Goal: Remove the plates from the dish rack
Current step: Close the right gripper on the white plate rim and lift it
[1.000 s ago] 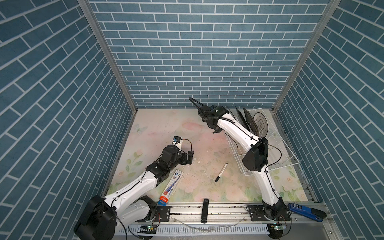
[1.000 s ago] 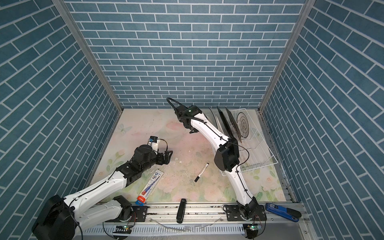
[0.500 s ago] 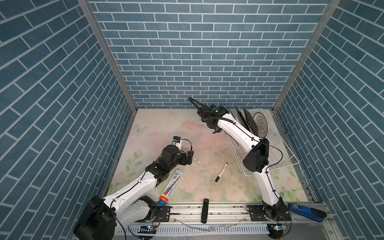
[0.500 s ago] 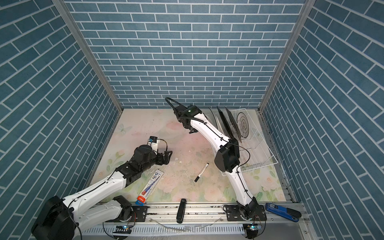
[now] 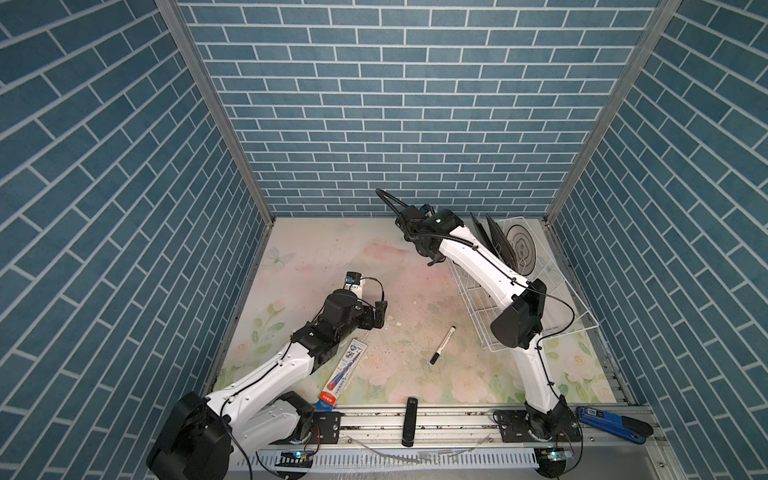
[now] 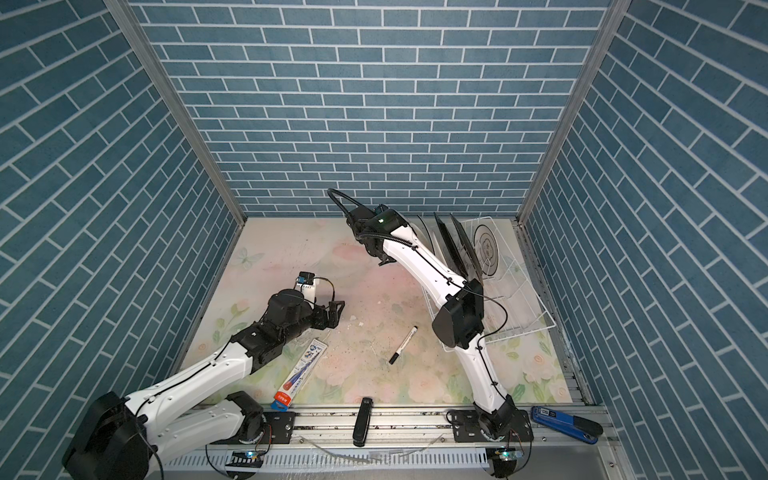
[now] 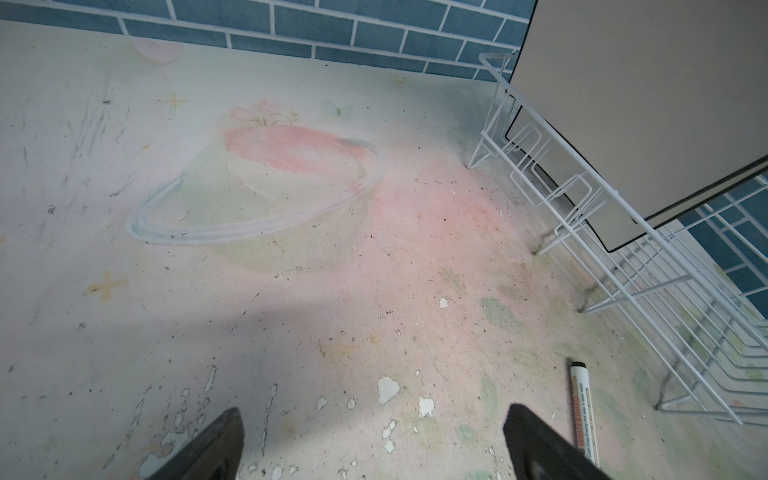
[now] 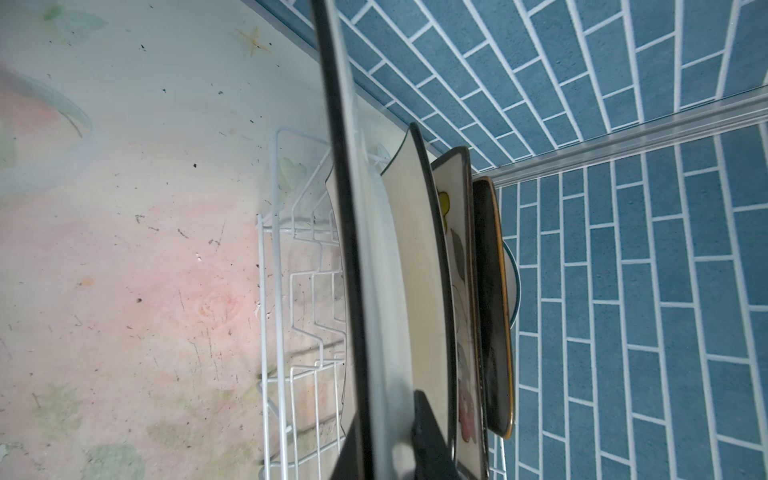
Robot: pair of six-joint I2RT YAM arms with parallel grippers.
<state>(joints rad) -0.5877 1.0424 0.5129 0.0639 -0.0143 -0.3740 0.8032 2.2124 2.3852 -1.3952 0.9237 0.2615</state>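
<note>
Right hand [image 8: 390, 451] clamped nearly shut on the rim of the white black-rimmed plate [image 8: 374, 291], standing on edge, faces left-right, leftmost of the plates [image 8: 492, 291] in the dish rack [image 5: 540, 307] at far right of the surface [image 7: 291, 291]; left hand [image 7: 374, 449] gaping wide, empty, over the surface left of centre.

Only the right arm [image 5: 478, 266] differs, and only slightly. In both top views its wrist [image 5: 430, 222] now sits a little higher in the picture than a second ago. The black cable loop [image 5: 384, 194] above it reaches higher against the brick wall [image 5: 415, 124]. The elbow [image 5: 517, 322] lies a touch lower, nearer the front rail [image 5: 457, 417]. Most of this shift falls within the last half second.
</note>
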